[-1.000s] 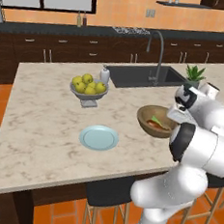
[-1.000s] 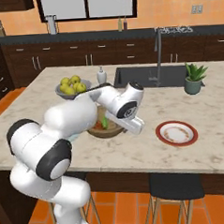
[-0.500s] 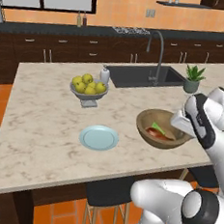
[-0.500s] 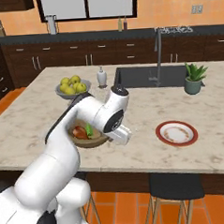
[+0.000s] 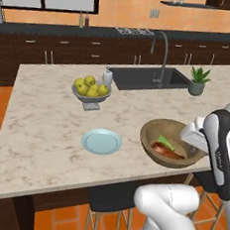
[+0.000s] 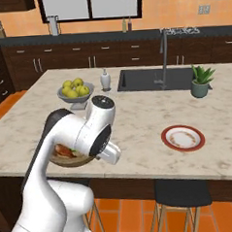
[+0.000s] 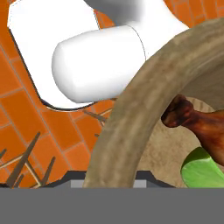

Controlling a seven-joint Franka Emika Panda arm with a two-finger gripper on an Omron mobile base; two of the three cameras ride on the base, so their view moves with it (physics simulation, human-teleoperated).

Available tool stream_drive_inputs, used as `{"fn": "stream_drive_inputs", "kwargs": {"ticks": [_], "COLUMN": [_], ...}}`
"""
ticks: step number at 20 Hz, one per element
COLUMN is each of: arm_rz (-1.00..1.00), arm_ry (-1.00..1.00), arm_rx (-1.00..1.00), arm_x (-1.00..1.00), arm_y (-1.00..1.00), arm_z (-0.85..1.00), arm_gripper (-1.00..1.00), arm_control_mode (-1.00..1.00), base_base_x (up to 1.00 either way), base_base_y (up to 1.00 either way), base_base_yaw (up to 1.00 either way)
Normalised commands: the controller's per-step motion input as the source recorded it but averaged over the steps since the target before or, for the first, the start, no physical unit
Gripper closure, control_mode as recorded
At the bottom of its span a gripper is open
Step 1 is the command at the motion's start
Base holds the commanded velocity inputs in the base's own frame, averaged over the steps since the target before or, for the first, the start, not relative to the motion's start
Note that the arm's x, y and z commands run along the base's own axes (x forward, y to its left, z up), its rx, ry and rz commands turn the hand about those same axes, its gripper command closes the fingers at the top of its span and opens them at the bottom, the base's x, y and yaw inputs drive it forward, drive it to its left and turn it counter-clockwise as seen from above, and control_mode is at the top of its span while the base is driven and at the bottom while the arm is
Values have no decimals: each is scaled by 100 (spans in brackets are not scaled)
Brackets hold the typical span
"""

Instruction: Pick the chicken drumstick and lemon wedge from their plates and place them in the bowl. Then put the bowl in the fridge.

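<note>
left base view has the bowl (image 5: 170,142) lifted at the near right edge of the counter (image 5: 46,125), partly out past that edge, with the gripper (image 5: 194,137) clamped on its right rim. inside it lie the drumstick (image 5: 167,151) and the lemon wedge (image 5: 165,141), touching each other. the blue plate (image 5: 101,141) sits bare on the counter just left of the bowl. further back stands the fruit bowl (image 5: 91,92) with whole yellow-green fruits, a small white bottle (image 5: 107,77) close behind it. the sink (image 5: 149,78) with its faucet (image 5: 160,51) is beyond, and a potted plant (image 5: 198,80) at its right.

right base view shows the bowl (image 6: 67,160) mostly hidden behind the white arm, at the near edge of the counter (image 6: 137,121); a bit of drumstick (image 6: 64,151) peeks out. the red-rimmed plate (image 6: 183,137) lies bare, well apart to the right.

hand view looks along the bowl's thick rim (image 7: 131,118), which runs right down to the fingers. the drumstick's bone end (image 7: 183,114) and the green wedge (image 7: 202,171) rest in the hollow, orange floor tiles (image 7: 26,131) below.
</note>
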Motion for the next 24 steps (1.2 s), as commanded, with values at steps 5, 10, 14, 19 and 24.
{"fn": "stream_drive_inputs", "kwargs": {"ticks": [5, 10, 14, 19, 24], "arm_rz": [0, 1, 0, 0, 0], "arm_ry": [4, 0, 0, -1, 0], "arm_rx": [0, 0, 0, 0, 0], "arm_x": [-26, 0, 0, -12, 0], "arm_y": [37, 0, 0, 1, 0], "arm_z": [5, 0, 0, 0, 0], "arm_gripper": [100, 100, 100, 100, 100], "arm_control_mode": [-100, -100, -100, 100, 100], "base_base_x": [0, 0, 0, -60, -86], "base_base_y": [0, 0, 0, 1, 0], "base_base_yaw": [0, 0, 0, -3, -29]}}
